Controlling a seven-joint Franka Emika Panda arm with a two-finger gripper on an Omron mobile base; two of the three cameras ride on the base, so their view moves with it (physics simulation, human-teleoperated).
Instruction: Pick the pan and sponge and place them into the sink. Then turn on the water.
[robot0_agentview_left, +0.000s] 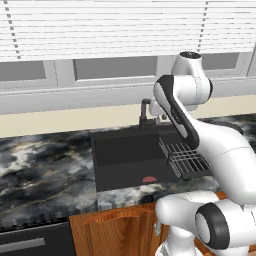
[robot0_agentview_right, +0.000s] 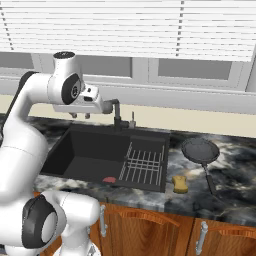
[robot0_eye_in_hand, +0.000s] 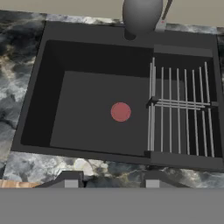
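Note:
The pan (robot0_agentview_right: 200, 149), round and dark grey, lies on the counter right of the sink (robot0_agentview_right: 90, 162), its thin handle pointing toward the front edge. The small yellow sponge (robot0_agentview_right: 180, 184) sits near that edge, just left of the handle. My gripper (robot0_agentview_right: 80, 116) hangs high over the sink's middle, far left of both, pointing down. In the hand view its fingertips (robot0_eye_in_hand: 70, 180) stand apart with nothing between them, and the gripper (robot0_eye_in_hand: 111, 181) looks onto the sink (robot0_eye_in_hand: 87, 109) and its red drain spot (robot0_eye_in_hand: 120, 111). No water stream runs from the black faucet (robot0_agentview_right: 118, 115).
A wire dish rack (robot0_agentview_right: 145, 165) fills the sink's right part, between the drain and the pan's side. The faucet (robot0_agentview_left: 145, 115) stands at the sink's back rim, close to my hand. Dark marbled counter (robot0_agentview_left: 45, 160) stretches left of the sink (robot0_agentview_left: 125, 150). Window blinds hang behind.

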